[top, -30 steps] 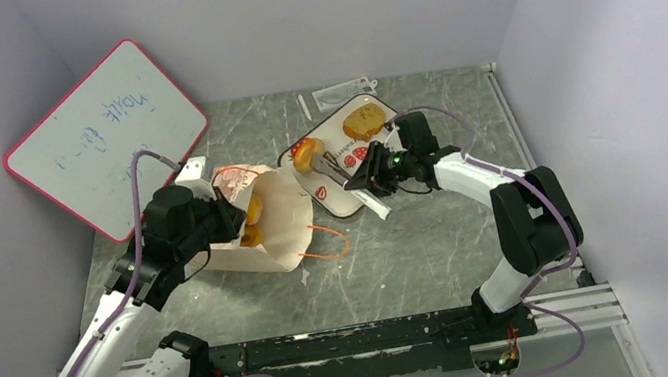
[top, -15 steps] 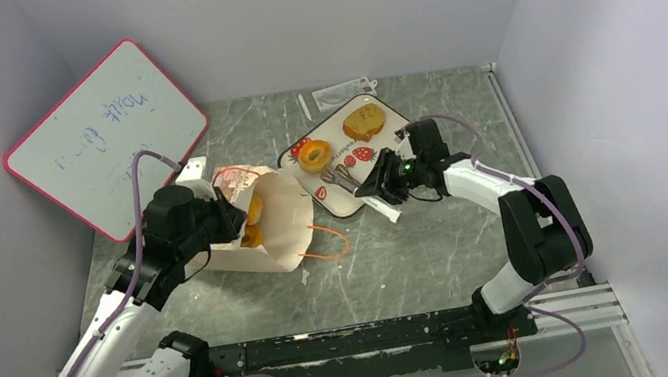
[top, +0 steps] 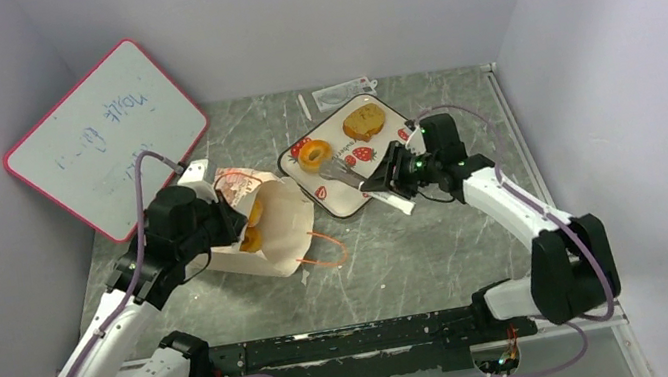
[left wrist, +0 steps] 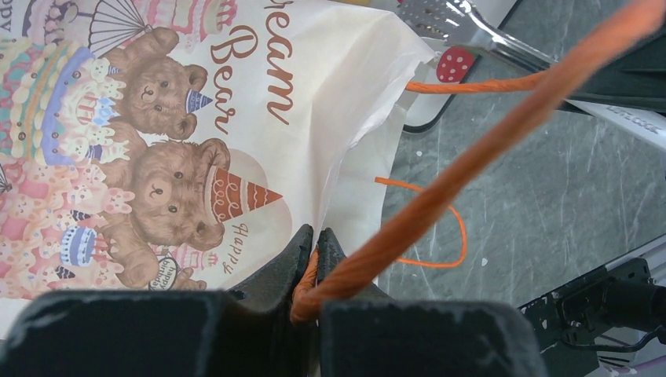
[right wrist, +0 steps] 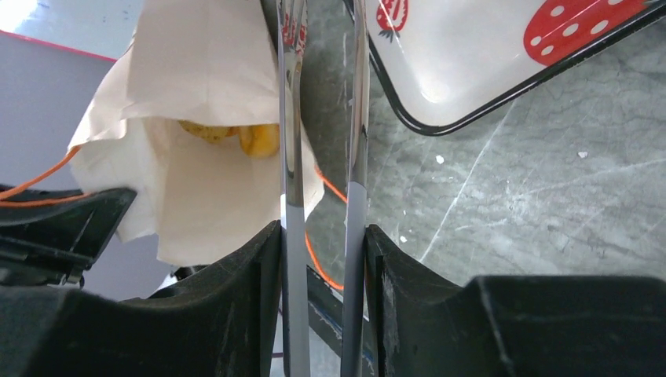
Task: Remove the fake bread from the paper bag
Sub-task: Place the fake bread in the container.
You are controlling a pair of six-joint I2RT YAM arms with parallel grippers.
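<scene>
Fake bread (top: 253, 224) is showing as two orange-yellow pieces just inside the mouth of the tall cream-white paper bag (top: 281, 232). The bag is lying on its side on the grey marbled table (top: 441, 252), its mouth gaping to the right. Right of the bag, the white strawberry-print tray (top: 339, 137) is carrying a golden-brown ring doughnut (top: 313, 155) and, farther from the bag, a flat tan slice of bread.

The left gripper (left wrist: 314, 239) is sitting against the bag's bear-printed face. Its jaws are squeezed tight together, pinching the bag's orange cord handle (left wrist: 440, 188).

The right gripper (right wrist: 322, 236) is hovering right of the bag, above the tray's near edge. Its jaws are standing narrow, clamping a pair of silver metal tongs (right wrist: 292, 118) with one finger pressing each arm. In the overhead view the tongs' tips are reaching over the tray beside the doughnut, apart from the bag.

Behind and left of the bag, a pink-framed whiteboard (top: 104, 139) is leaning against the wall.
</scene>
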